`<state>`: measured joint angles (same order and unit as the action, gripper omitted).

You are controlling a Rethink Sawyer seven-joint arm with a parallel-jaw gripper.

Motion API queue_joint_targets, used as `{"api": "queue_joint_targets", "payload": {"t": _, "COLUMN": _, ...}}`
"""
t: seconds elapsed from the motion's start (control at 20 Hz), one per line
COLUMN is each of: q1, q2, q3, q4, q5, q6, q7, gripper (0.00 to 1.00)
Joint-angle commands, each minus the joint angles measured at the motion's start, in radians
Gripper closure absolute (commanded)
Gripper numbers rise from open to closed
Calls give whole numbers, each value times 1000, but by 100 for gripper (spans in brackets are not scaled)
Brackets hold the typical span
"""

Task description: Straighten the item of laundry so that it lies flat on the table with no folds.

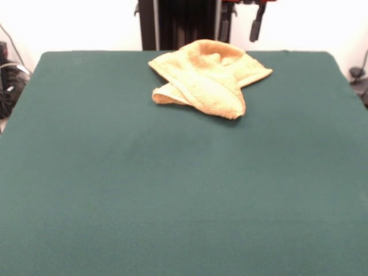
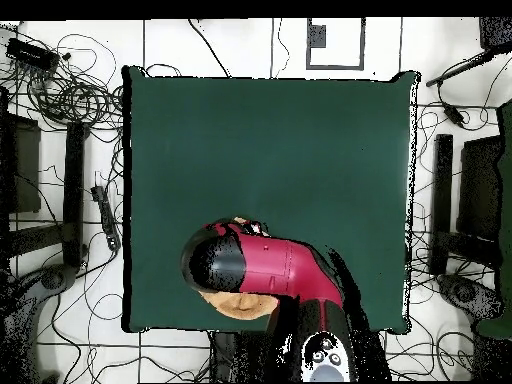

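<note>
- We see the large rectangular table (image 1: 172,195) covered in plain dark green cloth filling most of the front view; in the overhead view its cover (image 2: 270,150) is bare over most of its area.
- In the overhead view the red and black robot arm (image 2: 270,268) reaches over the table's edge nearest the base, its rounded black end lying above the towel.
- The small yellow-orange terry-cloth towel (image 1: 210,77) lies crumpled near the far edge of the table in the front view, a little right of centre. It is not flat: one thick fold runs diagonally across its front, a hemmed corner pokes out at the left beneath that fold, another corner points right, and the back part bunches up into a hump.
- From overhead we make out only a small sliver of the towel (image 2: 240,304) under the arm, close to the table edge.
- In the front view a dark, narrow part of the robot hangs at the top edge, above and behind the towel. The gripper is open and empty.
</note>
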<state>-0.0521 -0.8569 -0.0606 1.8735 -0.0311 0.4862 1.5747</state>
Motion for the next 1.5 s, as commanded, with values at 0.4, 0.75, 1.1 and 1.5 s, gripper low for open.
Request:
{"api": "queue_joint_targets", "payload": {"t": 0.4, "q1": -19, "q2": 97, "q3": 96, "q4": -23, "q5": 6, "q6": 35, "q7": 100, "gripper": 0}}
{"api": "queue_joint_targets", "payload": {"t": 0.75, "q1": -34, "q2": 223, "q3": 108, "q4": -25, "q5": -17, "q6": -93, "q7": 106, "gripper": 0}}
{"api": "queue_joint_targets", "payload": {"t": 1.1, "q1": -29, "q2": 285, "q3": 100, "q4": -37, "q5": -35, "q6": -175, "q7": 115, "gripper": 0}}
{"api": "queue_joint_targets", "payload": {"t": 1.5, "q1": -26, "q2": 328, "q3": 90, "q4": -34, "q5": -33, "q6": -240, "q7": 126, "gripper": 0}}
